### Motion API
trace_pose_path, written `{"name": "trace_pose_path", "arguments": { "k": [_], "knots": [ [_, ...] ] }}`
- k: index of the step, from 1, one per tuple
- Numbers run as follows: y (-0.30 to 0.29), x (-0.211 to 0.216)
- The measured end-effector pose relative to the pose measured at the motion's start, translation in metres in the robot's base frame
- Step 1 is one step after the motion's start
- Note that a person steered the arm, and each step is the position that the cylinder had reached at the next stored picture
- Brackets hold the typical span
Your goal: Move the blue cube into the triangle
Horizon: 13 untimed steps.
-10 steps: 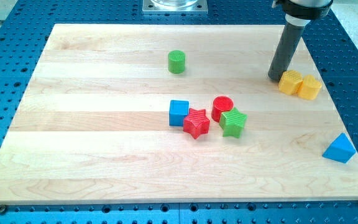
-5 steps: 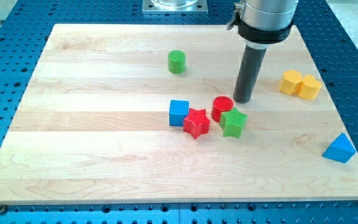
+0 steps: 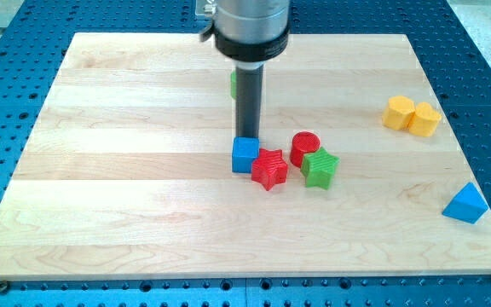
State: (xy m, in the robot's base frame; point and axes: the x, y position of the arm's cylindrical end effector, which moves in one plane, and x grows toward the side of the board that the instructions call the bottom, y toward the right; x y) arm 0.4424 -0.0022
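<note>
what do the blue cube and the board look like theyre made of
Blue cube: probably matte plastic, judging by its flat, even colour. Board: pale wood with a smooth finish, showing grain lines and plank seams. My tip sits at the cube's top edge.

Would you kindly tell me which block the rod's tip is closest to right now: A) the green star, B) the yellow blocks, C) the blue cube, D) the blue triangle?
C: my tip sits right at the top edge of the blue cube, far from the blue triangle.
</note>
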Motion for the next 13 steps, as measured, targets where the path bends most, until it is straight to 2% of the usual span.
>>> {"name": "trace_pose_path", "arguments": {
  "k": [3,5,7,8,10,13],
  "knots": [
    [-0.022,0.076],
    [-0.001,0.082],
    [0.006,0.127],
    [0.015,0.130],
    [0.068,0.156],
    [0.037,0.176]
  ]
}}
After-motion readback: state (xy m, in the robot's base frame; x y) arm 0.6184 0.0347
